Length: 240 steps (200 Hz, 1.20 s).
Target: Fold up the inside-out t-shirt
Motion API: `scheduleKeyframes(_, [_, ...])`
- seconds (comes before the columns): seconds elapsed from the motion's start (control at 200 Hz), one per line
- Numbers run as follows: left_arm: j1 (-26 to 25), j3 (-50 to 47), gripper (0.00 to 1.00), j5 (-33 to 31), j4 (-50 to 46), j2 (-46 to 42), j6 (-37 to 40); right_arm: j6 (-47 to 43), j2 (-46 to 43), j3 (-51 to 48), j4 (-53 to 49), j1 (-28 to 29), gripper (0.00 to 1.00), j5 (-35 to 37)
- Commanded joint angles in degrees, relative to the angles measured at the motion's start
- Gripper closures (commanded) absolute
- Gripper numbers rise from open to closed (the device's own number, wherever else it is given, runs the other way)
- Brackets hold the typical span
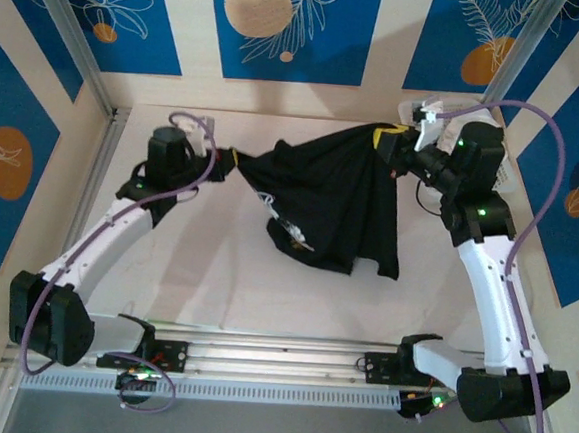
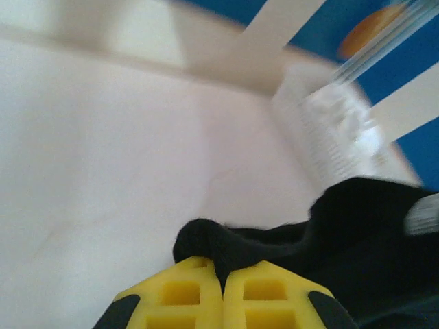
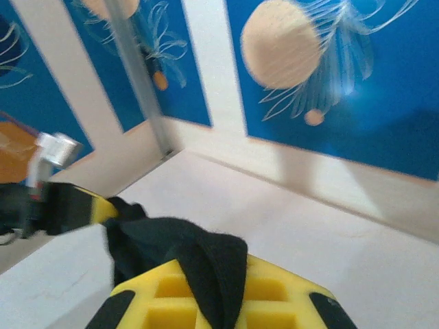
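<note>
Left claw (image 1: 229,160) grips one edge of the black t-shirt (image 1: 336,195); right claw (image 1: 393,144) grips the opposite edge. Cloth sags between them over the tabletop (image 1: 215,271).

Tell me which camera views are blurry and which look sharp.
Left wrist: far wall motion-smeared, left pincer and black t-shirt fairly crisp. Right wrist: wall pattern soft, right pincer slightly blurred. Top external: sharp and evenly lit.
</note>
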Motion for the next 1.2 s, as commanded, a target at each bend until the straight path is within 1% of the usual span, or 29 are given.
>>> scheduleKeyframes(0.0, [-0.23,-3.73,0.91,-4.49,-0.18,1.73,1.89,-1.02,4.33,-3.1,3.63,2.28,1.0,-9.86])
scheduleKeyframes(0.06, [-0.59,-3.93,0.83,-5.02,-2.19,3.36,4.3,-1.97,6.95,-4.18,3.59,4.72,1.0,-9.96])
scheduleKeyframes(0.145, [-1.72,-3.4,0.7,-10.46,-6.21,4.15,7.7,-3.5,10.53,-4.71,2.19,7.33,1.0,-8.29])
scheduleKeyframes(0.195, [-2.76,-3.55,0.65,-13.55,-7.07,3.29,9.43,-3.81,12.23,-4.93,1.74,7.83,1.0,-7.47])
scheduleKeyframes(0.26, [-5.49,-4.42,0.58,-16.87,-6.09,1.46,12.63,-3.91,13.81,-4.98,1.25,7.94,1.0,-7.28])
scheduleKeyframes(0.3, [-7.83,-5.11,0.56,-17.9,-4.9,0.33,14.89,-3.97,14.49,-5.08,1.2,7.93,1.0,-6.95])
scheduleKeyframes(0.395, [-13.25,-7.02,0.49,-14.67,0.03,-0.13,20.27,-4.11,15.53,-5.3,1.04,7.88,1.0,-6.82])
scheduleKeyframes(0.44, [-14.9,-6.84,0.46,-12.64,1.31,1.49,21.59,-4.23,15.85,-5.29,0.93,7.87,1.0,-6.66])
scheduleKeyframes(0.495, [-16.38,-4.99,0.45,-11.24,0.63,4.9,22.39,-4.28,16.04,-5.34,0.89,7.88,1.0,-6.64])
scheduleKeyframes(0.6, [-17.68,-0.5,0.43,-9.51,-1.31,12.12,22.11,-4.17,15.49,-5.91,0.85,7.6,1.0,-6.16])
scheduleKeyframes(0.75, [-17.72,3.17,0.42,-6.38,0.03,20.54,19.79,-3.83,14.1,-6.8,1.06,7.03,1.0,-5.76])
scheduleKeyframes(0.795, [-17.66,4.36,0.45,-5.25,1.0,22.52,19.32,-3.6,13.66,-7.13,1.39,6.89,1.0,-5.76])
scheduleKeyframes(0.825, [-17.62,5.29,0.5,-4.43,1.83,23.76,18.93,-3.56,13.37,-7.36,1.54,6.8,1.0,-5.75])
scheduleKeyframes(0.865, [-17.48,6.83,0.63,-3.57,2.05,24.9,18.28,-3.75,12.96,-7.52,1.5,6.66,1.0,-5.61])
scheduleKeyframes(0.935, [-17.27,9.38,0.89,-2.04,1.68,24.76,17.98,-5.12,12.25,-6.71,-1.0,6.15,1.0,-4.15])
scheduleKeyframes(0.975, [-17.07,10.19,1.0,-1.11,1.28,23.32,18.08,-6.44,11.56,-5.46,-3.47,5.83,1.0,-1.53])
scheduleKeyframes(1.02, [-16.68,10.26,1.0,0.76,1.47,20.24,17.37,-7.76,10.65,-3.61,-6.24,5.49,1.0,2.3])
scheduleKeyframes(1.07, [-16.26,9.75,1.0,5.09,2.57,16.11,14.91,-8.61,10.08,-1.31,-8.66,5.31,0.99,6.4])
scheduleKeyframes(1.13, [-16.1,8.6,1.0,11.01,6.21,10.92,10.19,-8.56,10.63,2.14,-10.97,5.24,0.95,12.17])
scheduleKeyframes(1.195, [-16.12,7.02,1.0,14.48,11.26,6.08,3.8,-7.23,12.93,5.12,-11.82,5.36,0.9,19.75])
